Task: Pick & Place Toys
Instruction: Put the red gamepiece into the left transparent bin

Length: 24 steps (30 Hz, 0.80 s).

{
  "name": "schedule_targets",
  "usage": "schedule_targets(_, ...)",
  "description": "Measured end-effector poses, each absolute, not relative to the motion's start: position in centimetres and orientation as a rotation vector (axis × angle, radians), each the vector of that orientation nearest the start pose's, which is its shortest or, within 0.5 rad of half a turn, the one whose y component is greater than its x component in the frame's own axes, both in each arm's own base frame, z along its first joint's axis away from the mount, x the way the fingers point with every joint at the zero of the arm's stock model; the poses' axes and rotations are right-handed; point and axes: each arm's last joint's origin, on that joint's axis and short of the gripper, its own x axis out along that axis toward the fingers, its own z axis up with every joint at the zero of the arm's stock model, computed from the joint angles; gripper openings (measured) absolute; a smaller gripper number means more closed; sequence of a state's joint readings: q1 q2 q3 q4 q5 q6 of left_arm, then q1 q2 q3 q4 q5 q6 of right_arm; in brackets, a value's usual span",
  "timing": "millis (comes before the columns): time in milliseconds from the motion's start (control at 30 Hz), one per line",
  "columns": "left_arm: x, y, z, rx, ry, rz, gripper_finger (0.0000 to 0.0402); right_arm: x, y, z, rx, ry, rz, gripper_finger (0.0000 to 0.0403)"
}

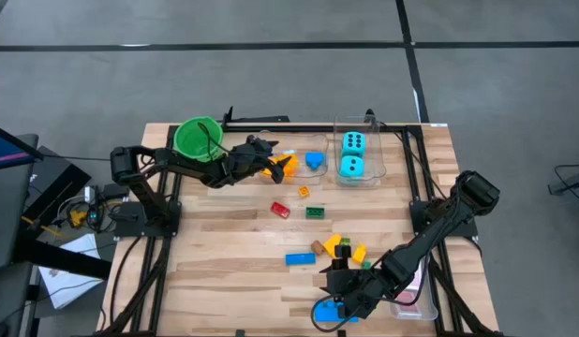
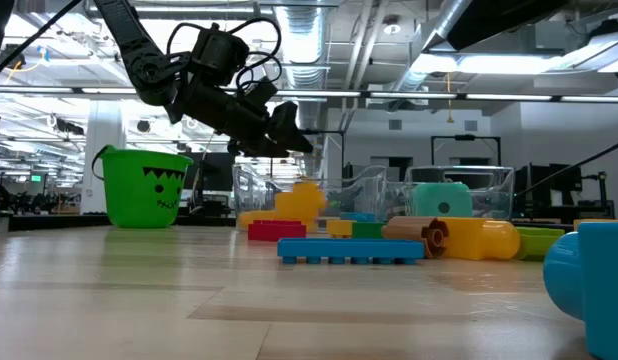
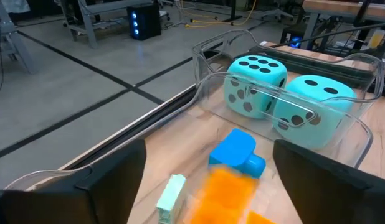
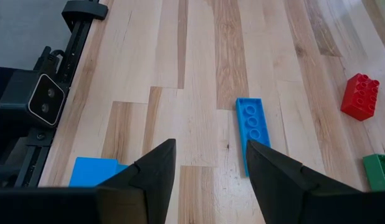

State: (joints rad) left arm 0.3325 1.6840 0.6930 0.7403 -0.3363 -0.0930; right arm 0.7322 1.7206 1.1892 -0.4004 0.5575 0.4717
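- Your left gripper (image 1: 271, 159) hangs above the far side of the wooden table (image 1: 224, 243), just past the green plastic bucket (image 1: 198, 137). Its fingers (image 3: 111, 180) stand wide apart and hold nothing.
- Below and ahead of that gripper, an orange plastic block (image 3: 227, 196) and a blue plastic block (image 3: 237, 152) lie in a clear plastic tub (image 1: 304, 157).
- The two cyan dice with black dots (image 1: 352, 154) sit side by side in the neighbouring clear tub (image 1: 376, 150).
- Your right gripper (image 1: 338, 301) is raised above the near edge of the table, its fingers partly apart with nothing between them.
- A long flat blue block (image 4: 252, 132) lies on the wood just ahead of it; a red block (image 4: 360, 95) lies well apart.
- More yellow, green and orange blocks (image 1: 344, 248) are scattered mid-table.
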Motion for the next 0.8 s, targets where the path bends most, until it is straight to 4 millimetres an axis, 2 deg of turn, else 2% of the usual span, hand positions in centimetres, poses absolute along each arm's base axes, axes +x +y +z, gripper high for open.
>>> schedule_targets(233, 30.7, 11.3, 16.9, -0.123, 0.223, 0.629, 0.037, 27.5, 22.7, 21.8, -0.112, 0.753, -0.017, 0.0186)
schedule_targets(433, 31.0, 10.6, 16.9, -0.187, 0.223, 0.443, 0.0371, 27.5, 22.7, 21.8, -0.112, 0.753, -0.016, 0.0186)
schedule_targets(567, 31.5, 9.2, 16.9, -0.178, 0.235, 0.311, 0.037, 27.5, 22.7, 21.8, -0.111, 0.754, -0.014, 0.0186)
schedule_targets(800, 32.0, 6.3, 16.6, -0.157, 0.269, 0.214, 0.0375, 27.5, 22.7, 21.8, -0.11, 0.754, -0.014, 0.0186)
